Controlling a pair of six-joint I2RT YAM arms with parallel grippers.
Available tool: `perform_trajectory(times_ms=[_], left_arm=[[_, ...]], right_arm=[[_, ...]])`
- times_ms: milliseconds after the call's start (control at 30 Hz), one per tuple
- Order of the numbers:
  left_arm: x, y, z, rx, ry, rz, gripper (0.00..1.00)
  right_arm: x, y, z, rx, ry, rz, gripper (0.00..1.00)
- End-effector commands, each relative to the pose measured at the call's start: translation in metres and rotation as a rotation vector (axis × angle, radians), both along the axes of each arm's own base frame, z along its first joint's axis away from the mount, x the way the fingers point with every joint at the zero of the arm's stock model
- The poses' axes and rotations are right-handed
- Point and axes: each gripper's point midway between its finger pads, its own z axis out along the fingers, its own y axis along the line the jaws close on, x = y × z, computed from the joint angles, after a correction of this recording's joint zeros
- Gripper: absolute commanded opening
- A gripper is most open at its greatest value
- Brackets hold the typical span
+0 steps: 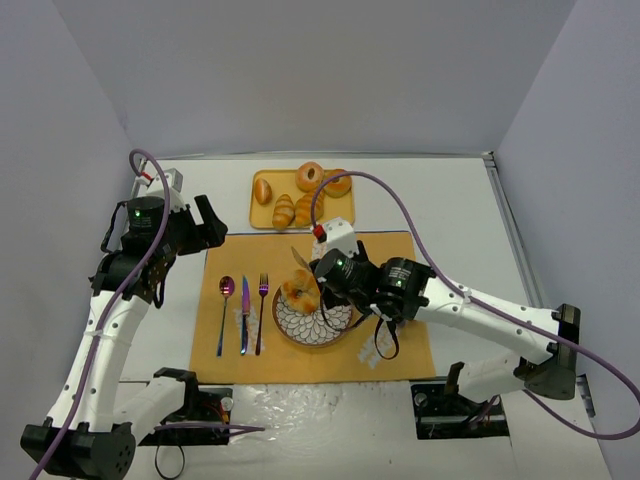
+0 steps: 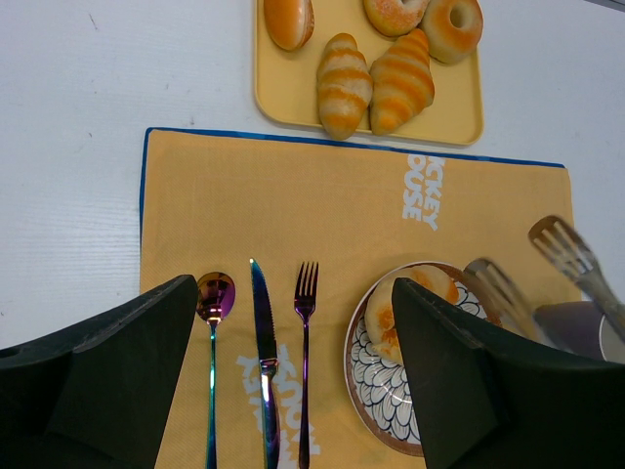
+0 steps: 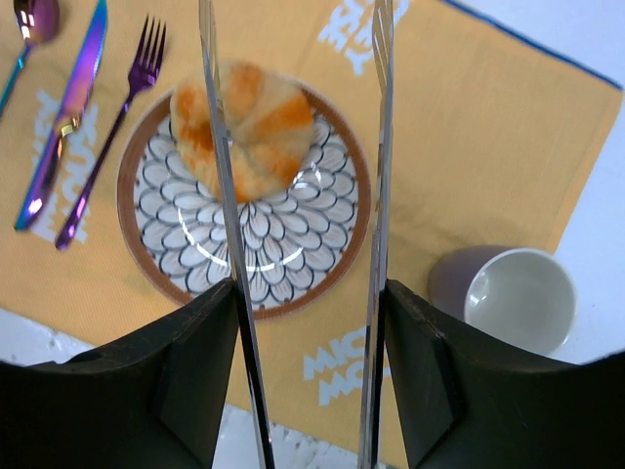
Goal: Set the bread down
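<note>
Top view: right gripper (image 1: 328, 283) hangs over the plate (image 1: 338, 325), clamped on a pair of tongs (image 1: 297, 256). Bread (image 1: 300, 291) rests on the plate's far-left part, close to the rim. Left gripper (image 1: 205, 228) sits off the mat, near the tray (image 1: 258, 222).

Risk, as I judge it: the bread is off-centre, so a blade catching the crust on the way up could roll it off the rim onto the mat.

Left wrist: jaws spread wide, nothing held. Bread is at the plate's far-left edge, with the tong tips to its right, blurred.

Right wrist: fingers (image 3: 176, 376) press the tong handles from outside and the blades stand well apart. The bread lies ahead of the gripper, mostly between the blades and not pinched. Left blade crosses its left side, contact unclear; right blade is clear of it
</note>
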Motion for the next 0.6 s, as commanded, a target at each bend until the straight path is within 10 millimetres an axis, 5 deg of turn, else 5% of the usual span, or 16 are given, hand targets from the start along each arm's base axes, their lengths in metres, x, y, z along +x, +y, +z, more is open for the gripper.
perform_trajectory(times_ms=[0,167,567], left_arm=[[0.010,-0.001,0.022,-0.013,-0.086,-0.004,0.77],[0.010,-0.001,0.022,-0.013,-0.086,-0.004,0.77],[0.010,-0.002,0.022,-0.014,-0.086,-0.005,0.77]], right_arm=[[0.056,-0.004,0.044,0.078,-0.111,-0.118,0.55],[0.109,-0.001,0.044,0.104,-0.102,-0.166,0.55],[0.198,0.036,0.020,0.197,-0.029,-0.196,0.56]])
